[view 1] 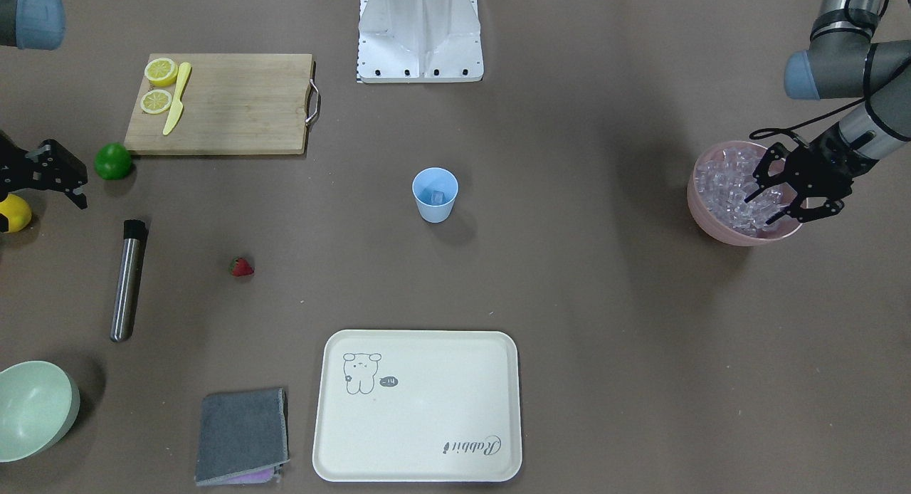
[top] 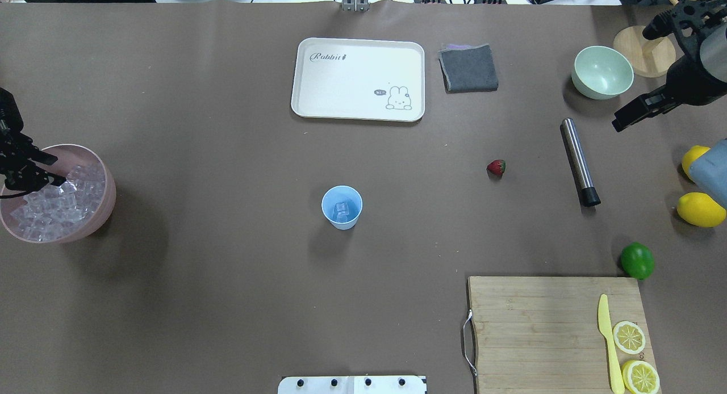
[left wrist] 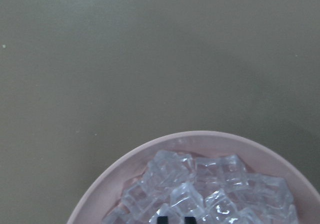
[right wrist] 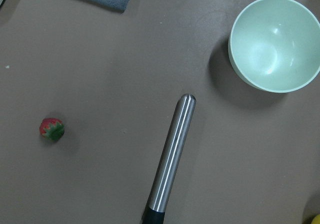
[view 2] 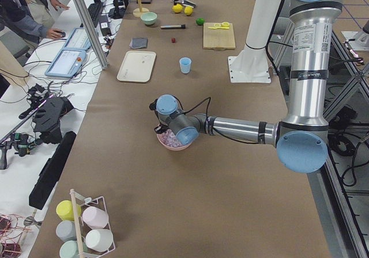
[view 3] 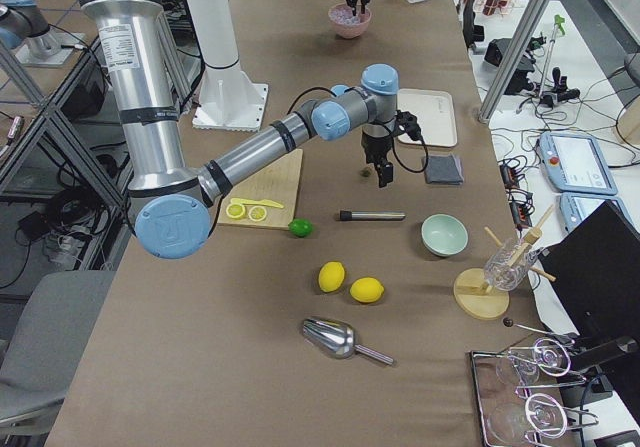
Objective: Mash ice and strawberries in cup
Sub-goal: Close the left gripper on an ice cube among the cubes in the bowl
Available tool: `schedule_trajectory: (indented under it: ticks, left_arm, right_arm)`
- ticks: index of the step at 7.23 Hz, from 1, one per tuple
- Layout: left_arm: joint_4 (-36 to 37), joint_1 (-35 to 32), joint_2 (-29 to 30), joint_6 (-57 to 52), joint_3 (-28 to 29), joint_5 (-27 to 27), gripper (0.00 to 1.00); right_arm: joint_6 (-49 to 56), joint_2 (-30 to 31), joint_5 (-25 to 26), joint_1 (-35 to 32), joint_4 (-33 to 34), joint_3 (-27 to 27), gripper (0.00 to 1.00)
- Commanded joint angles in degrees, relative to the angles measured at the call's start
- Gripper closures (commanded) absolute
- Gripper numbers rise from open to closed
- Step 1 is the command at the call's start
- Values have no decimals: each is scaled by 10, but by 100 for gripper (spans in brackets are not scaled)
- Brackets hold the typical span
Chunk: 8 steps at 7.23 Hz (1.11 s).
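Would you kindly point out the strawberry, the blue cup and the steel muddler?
strawberry (top: 496,167): overhead view, on its red body.
blue cup (view 1: 434,211): front-facing view, on its outer wall.
steel muddler (top: 576,155): overhead view, on its shaft.

The cream tray (top: 352,82) reads "Rabbit", beside a drawn rabbit.
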<state>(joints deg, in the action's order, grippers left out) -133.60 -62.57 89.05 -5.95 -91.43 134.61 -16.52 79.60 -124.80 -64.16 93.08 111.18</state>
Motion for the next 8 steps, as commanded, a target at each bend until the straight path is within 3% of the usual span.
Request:
schedule_trajectory:
  ticks: [1,5,7,8]
  left_arm:
    - [-1,4,-5,3,-1,-11,4]
    - [-1,30,-4,5,-4,-38,4]
    - [-3,38,-4,3,-4,-49,18]
    - [-3,39,-5,1,-4,-51,20]
  right_arm:
    - [1,-2,0,0,0,-2,0]
    - [1,-2,1,0,-1,-4,0]
    - [1,-2,1,0,0,-5,0]
    - [1,-2,1,0,-1,-5,0]
